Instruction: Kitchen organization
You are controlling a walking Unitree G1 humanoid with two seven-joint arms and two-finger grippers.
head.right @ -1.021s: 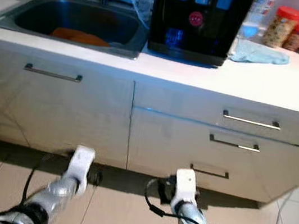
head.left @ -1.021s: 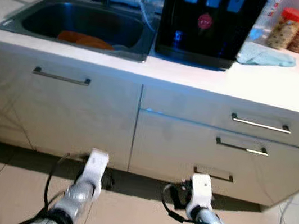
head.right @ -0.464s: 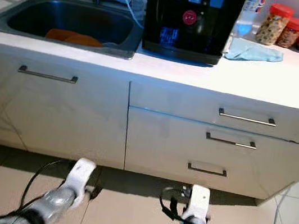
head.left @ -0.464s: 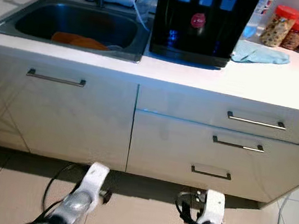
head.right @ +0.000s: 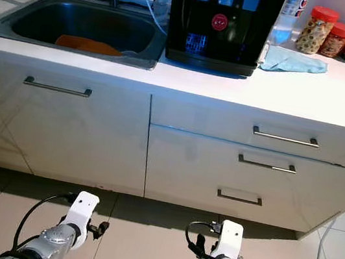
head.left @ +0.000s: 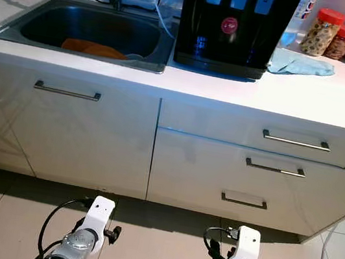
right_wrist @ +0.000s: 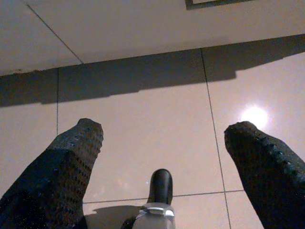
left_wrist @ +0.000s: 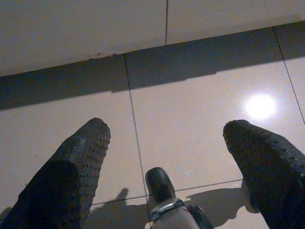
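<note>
You are looking down at both arms hanging low over the tiled floor [head.left: 155, 238]; the left gripper [left_wrist: 167, 143] is showing its two black fingers spread wide with nothing between them, and the right gripper [right_wrist: 164, 138] is standing just as wide apart and just as empty — both pointing at bare tile near the foot of the cabinets. Ahead of you the white cabinet front is carrying one door with a long handle [head.left: 67, 92] on the left and three drawers stacked on the right, the top drawer [head.left: 270, 137], the middle drawer [head.left: 258, 169] and the bottom drawer [head.left: 243, 203], all closed. Above them the white counter [head.left: 334, 102] is holding the steel sink [head.left: 17, 29] at the left; something orange [head.left: 93, 48] is lying in its basin, though you cannot tell what it is. Just right of the sink a black dispenser [head.left: 235, 24] is standing; beside it a light blue cloth [head.left: 301, 63] is lying crumpled. At the far right corner you are seeing three red-lidded jars [head.left: 344, 40] — standing close together, each filled with something too small to make out.
</note>
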